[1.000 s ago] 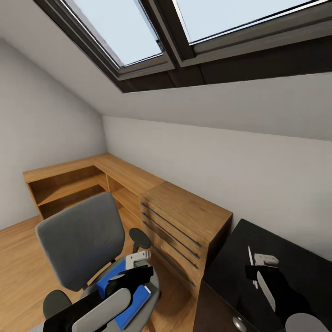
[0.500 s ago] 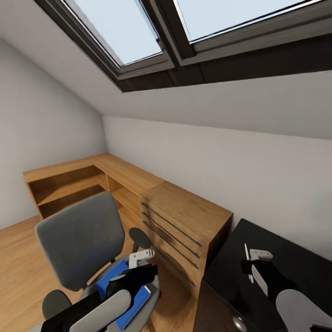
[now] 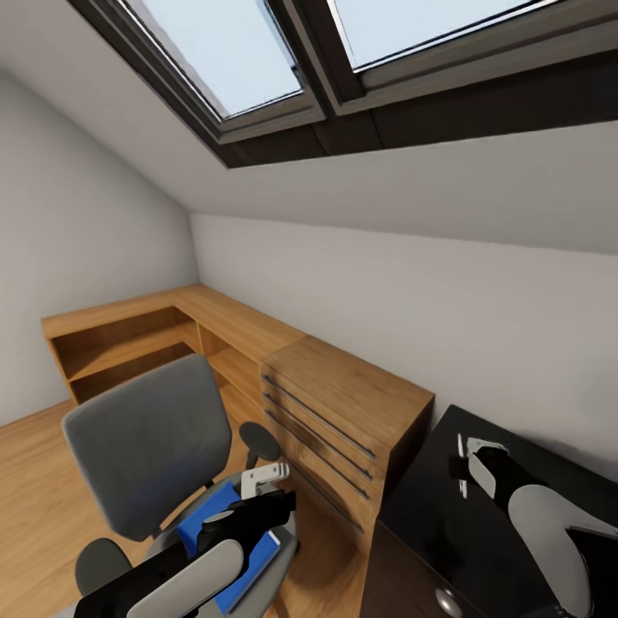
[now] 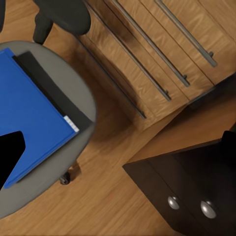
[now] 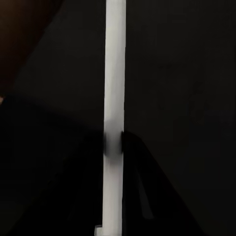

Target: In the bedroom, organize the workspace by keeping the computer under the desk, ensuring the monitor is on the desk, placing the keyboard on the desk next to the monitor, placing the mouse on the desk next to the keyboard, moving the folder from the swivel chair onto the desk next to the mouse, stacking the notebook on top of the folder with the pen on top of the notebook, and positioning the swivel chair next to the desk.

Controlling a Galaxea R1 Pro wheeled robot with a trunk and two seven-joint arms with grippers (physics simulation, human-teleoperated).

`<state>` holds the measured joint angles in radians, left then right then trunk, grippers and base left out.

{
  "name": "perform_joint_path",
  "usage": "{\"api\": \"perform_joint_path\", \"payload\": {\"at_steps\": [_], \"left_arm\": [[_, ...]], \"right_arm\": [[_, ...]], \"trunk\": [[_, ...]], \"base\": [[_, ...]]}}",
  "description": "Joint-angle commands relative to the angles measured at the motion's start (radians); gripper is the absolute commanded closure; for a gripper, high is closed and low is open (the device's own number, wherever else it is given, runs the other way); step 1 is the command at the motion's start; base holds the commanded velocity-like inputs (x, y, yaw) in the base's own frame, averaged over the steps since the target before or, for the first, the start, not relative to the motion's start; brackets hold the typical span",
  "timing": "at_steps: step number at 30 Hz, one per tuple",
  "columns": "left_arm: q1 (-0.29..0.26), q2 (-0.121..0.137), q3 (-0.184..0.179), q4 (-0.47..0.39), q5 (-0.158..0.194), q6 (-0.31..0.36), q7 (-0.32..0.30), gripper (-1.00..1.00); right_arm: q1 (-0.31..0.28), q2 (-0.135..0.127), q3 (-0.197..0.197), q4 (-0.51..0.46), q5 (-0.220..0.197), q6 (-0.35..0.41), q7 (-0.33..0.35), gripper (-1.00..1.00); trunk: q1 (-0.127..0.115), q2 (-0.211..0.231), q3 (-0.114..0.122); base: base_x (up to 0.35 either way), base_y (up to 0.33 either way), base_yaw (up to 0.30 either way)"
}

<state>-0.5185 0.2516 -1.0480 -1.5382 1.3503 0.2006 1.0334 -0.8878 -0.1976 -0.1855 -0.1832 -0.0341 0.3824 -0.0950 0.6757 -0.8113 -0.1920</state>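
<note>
The swivel chair [image 3: 146, 446] stands at the lower left of the head view, its grey back upright. On its seat lies the blue folder [image 3: 204, 518] [image 4: 29, 118], with a dark strip along one edge. My left gripper [image 3: 257, 508] hovers just above the folder, open, and one black finger [image 4: 10, 157] shows over it. Over the glossy black desk [image 3: 438, 541] [image 4: 187, 172], my right gripper [image 3: 468, 468] is shut on the thin white keyboard [image 3: 460, 449] [image 5: 114, 73]. The keyboard sits between the dark fingertips, just above the desk top.
A light wooden drawer unit [image 3: 343, 412] [image 4: 162, 49] stands between the chair and the desk, joined to a low wooden shelf [image 3: 129, 335] along the wall. Two skylights [image 3: 257, 51] sit in the sloped ceiling. Silver knobs [image 4: 173, 202] mark the desk's front. Wooden floor [image 3: 34, 481] lies left of the chair.
My right gripper has carried the keyboard further in over the desk, away from its front edge. The left gripper has shifted only slightly above the folder.
</note>
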Motion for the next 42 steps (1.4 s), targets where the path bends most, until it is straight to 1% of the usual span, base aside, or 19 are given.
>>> {"api": "perform_joint_path", "payload": {"at_steps": [1,5,14,19,24,34,42], "left_arm": [[-0.002,0.0,-0.001,-0.001,0.001,0.007,0.005,-1.0],[-0.002,0.001,-0.001,-0.002,0.001,0.007,0.005,-1.0],[-0.002,0.002,-0.001,0.001,0.001,0.007,0.005,-1.0],[-0.002,0.003,0.0,0.004,0.001,0.007,0.005,-1.0],[-0.002,0.003,-0.001,0.004,0.001,0.007,0.005,-1.0],[-0.002,0.0,-0.001,0.004,0.002,0.008,0.005,-1.0],[-0.002,0.0,-0.001,0.004,0.003,0.007,0.005,-1.0]], "right_arm": [[-0.002,0.002,-0.006,0.0,-0.01,0.006,-0.002,1.0],[-0.005,0.012,-0.013,0.006,-0.021,0.012,-0.004,1.0],[-0.006,0.028,-0.015,0.05,-0.024,0.015,-0.009,1.0],[-0.006,0.043,-0.016,0.058,-0.025,0.015,-0.045,1.0],[-0.007,0.053,-0.017,0.06,-0.025,0.015,-0.065,1.0],[-0.007,0.06,-0.016,0.071,-0.024,0.016,-0.073,1.0],[-0.007,0.061,-0.014,0.075,-0.023,0.016,-0.075,1.0]], "trunk": [[0.004,-0.009,-0.005],[0.02,-0.037,-0.017],[0.054,-0.1,-0.046],[0.073,-0.135,-0.061],[0.092,-0.17,-0.077],[0.131,-0.24,-0.108],[0.161,-0.296,-0.133]], "base": [[0.0,0.0,0.0],[0.0,0.0,0.0],[0.0,0.0,0.0],[0.0,0.0,0.0],[0.0,0.0,0.0],[0.0,0.0,0.0],[0.0,0.0,0.0]]}}
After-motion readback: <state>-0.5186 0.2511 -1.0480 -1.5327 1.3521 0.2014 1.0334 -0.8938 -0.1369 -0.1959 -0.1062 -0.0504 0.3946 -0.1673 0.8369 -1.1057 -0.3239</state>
